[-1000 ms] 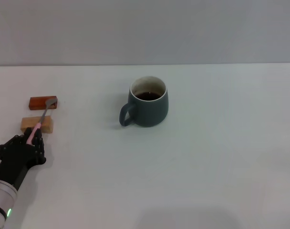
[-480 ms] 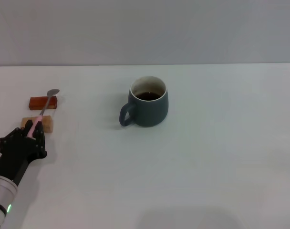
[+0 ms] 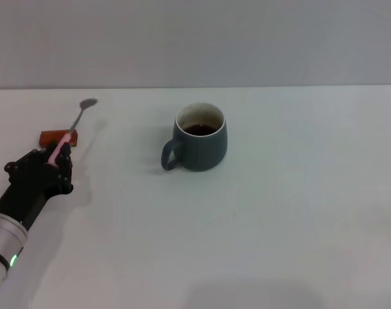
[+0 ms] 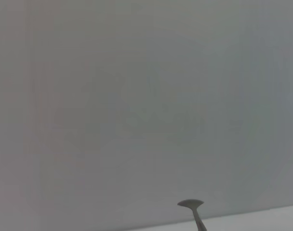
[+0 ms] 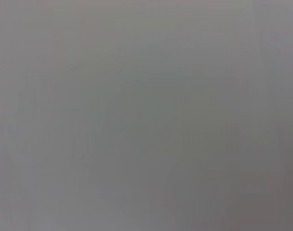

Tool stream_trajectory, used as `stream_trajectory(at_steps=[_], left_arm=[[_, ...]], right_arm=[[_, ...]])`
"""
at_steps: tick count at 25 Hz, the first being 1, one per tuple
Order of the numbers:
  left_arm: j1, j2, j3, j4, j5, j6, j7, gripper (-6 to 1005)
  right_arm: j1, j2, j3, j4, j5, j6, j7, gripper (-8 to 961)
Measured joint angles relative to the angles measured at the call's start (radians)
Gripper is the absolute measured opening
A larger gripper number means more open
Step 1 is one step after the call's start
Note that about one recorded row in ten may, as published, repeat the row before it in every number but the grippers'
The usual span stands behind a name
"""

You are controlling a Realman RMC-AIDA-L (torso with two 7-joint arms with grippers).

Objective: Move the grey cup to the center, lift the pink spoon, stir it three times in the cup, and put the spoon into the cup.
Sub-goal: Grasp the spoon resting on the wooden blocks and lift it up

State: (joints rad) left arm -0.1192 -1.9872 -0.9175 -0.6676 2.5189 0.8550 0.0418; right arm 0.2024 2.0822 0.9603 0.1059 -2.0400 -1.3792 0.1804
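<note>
The grey cup (image 3: 200, 137) stands upright near the middle of the white table, handle toward my left, dark inside. My left gripper (image 3: 54, 158) is at the left of the table, shut on the pink handle of the pink spoon (image 3: 75, 122). The spoon is lifted off the table and slants up and away, its metal bowl high above the red-brown block. The spoon's bowl also shows in the left wrist view (image 4: 192, 207) against the grey wall. The cup is well to the right of the gripper. My right gripper is out of view.
A small red-brown block (image 3: 52, 137) lies on the table just beyond my left gripper, partly hidden by it. The tan wooden block is hidden behind the gripper. The white table (image 3: 279, 212) ends at a grey wall at the back.
My left gripper has risen and moved away and slightly right with the spoon, lifting the spoon's bowl off the red-brown block. It now covers the tan block. The cup has not moved.
</note>
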Motion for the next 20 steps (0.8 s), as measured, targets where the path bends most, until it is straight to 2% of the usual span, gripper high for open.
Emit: stream_trajectory(at_steps=[1,3,4,7,8,9,13,14,17,20], left_arm=[[0.0,0.0,0.0,0.0,0.0,0.0,0.0,181],[0.02,0.034,-0.021,-0.107,0.041,-0.079,0.0,181],[0.027,0.04,-0.031,-0.131,0.055,-0.102,0.0,181],[0.027,0.04,-0.031,-0.131,0.055,-0.102,0.0,182],[0.041,0.05,-0.056,-0.185,0.088,-0.157,0.0,182],[0.077,0.052,-0.119,-0.293,0.178,-0.267,0.0,182],[0.092,0.048,-0.147,-0.336,0.216,-0.312,0.0,183],[0.116,0.045,-0.182,-0.42,0.272,-0.395,0.0,183],[0.144,0.058,-0.194,-0.552,0.325,-0.504,0.0,183],[0.153,0.069,-0.194,-0.615,0.35,-0.57,0.0,184]], right_arm=[[0.0,0.0,0.0,0.0,0.001,0.0,0.0,818],[0.0,0.0,0.0,0.0,0.001,0.0,0.0,818],[0.0,0.0,0.0,0.0,0.001,0.0,0.0,818],[0.0,-0.001,0.0,0.0,0.002,0.0,-0.001,818],[0.0,-0.001,0.0,-0.001,0.002,0.0,-0.001,818],[-0.001,-0.001,0.0,-0.001,0.003,0.0,-0.001,818],[-0.004,-0.001,0.0,-0.002,0.004,0.0,-0.001,818],[-0.004,-0.001,0.0,-0.003,0.004,0.0,-0.001,818],[-0.005,-0.001,0.0,-0.005,0.003,0.0,-0.001,818],[-0.009,-0.001,0.0,-0.005,0.002,0.0,-0.001,818]])
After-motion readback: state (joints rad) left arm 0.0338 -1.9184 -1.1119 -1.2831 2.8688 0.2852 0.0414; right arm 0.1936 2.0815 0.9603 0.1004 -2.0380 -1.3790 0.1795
